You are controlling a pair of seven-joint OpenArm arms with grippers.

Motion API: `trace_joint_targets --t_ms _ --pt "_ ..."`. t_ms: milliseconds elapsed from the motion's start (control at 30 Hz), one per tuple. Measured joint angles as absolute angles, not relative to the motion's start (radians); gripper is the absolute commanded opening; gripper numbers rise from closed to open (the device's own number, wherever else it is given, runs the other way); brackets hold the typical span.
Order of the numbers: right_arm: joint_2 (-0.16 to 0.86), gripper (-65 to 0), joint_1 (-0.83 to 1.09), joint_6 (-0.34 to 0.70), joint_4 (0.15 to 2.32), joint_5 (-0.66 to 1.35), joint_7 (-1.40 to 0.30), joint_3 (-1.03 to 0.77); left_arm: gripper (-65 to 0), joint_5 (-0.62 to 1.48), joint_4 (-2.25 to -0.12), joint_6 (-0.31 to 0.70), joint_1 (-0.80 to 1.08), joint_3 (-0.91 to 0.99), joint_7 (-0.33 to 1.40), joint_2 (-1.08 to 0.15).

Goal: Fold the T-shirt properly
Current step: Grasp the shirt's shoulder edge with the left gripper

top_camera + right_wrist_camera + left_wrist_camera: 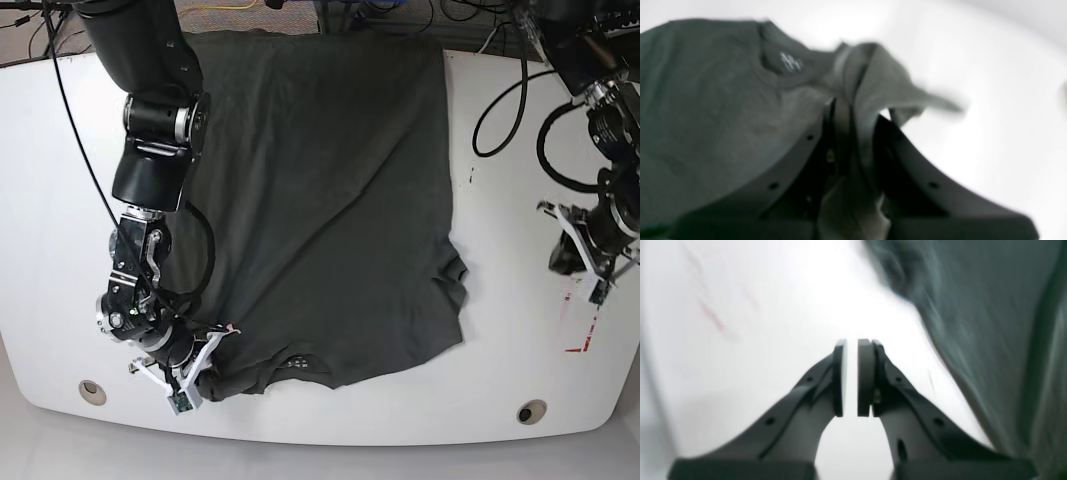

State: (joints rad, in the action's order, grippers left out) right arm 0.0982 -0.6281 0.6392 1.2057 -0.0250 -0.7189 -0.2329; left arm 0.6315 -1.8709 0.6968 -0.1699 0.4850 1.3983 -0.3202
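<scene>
1. While the right gripper pinches the shirt by its lower-left shoulder, lift gently, keeping cloth taut.
2. Left gripper, pressed together and empty, should mirror it.

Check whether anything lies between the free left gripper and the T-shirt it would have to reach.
Nothing visible does. The left gripper, shut and empty, hangs over bare white table, with the T-shirt edge just beside it. The right gripper already pinches the fabric.
</scene>
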Motion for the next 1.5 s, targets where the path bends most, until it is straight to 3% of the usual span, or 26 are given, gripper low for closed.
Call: trace_joint_targets --t_ms 200,533,633,1100,1500 --pt "0.110 -65.0 -0.645 0.640 1.248 -0.022 -0.714 -0.182 -57.5 0.632 -1.873 0.697 -0.204 0.436 1.401 -0.331" --pt "0.109 -65.0 -0.588 0.643 1.242 -0.027 -0.722 -0.184 -30.0 0.628 -1.863 0.697 -0.019 0.389 1.415 -0.214" --pt "0.108 -65.0 -0.580 0.643 1.240 -0.026 -0.727 -0.184 -25.0 0.629 -1.828 0.696 0.021 0.389 1.414 -0.170" --pt "0.106 -65.0 -0.556 0.643 1.240 -0.023 -0.718 -0.183 -24.4 0.680 -1.541 0.700 0.083 0.388 1.337 -0.120" --pt "0.105 -65.0 -0.558 0.643 1.240 -0.023 -0.716 -0.184 -24.6 0.709 -1.520 0.705 0.083 0.297 1.304 -0.079"
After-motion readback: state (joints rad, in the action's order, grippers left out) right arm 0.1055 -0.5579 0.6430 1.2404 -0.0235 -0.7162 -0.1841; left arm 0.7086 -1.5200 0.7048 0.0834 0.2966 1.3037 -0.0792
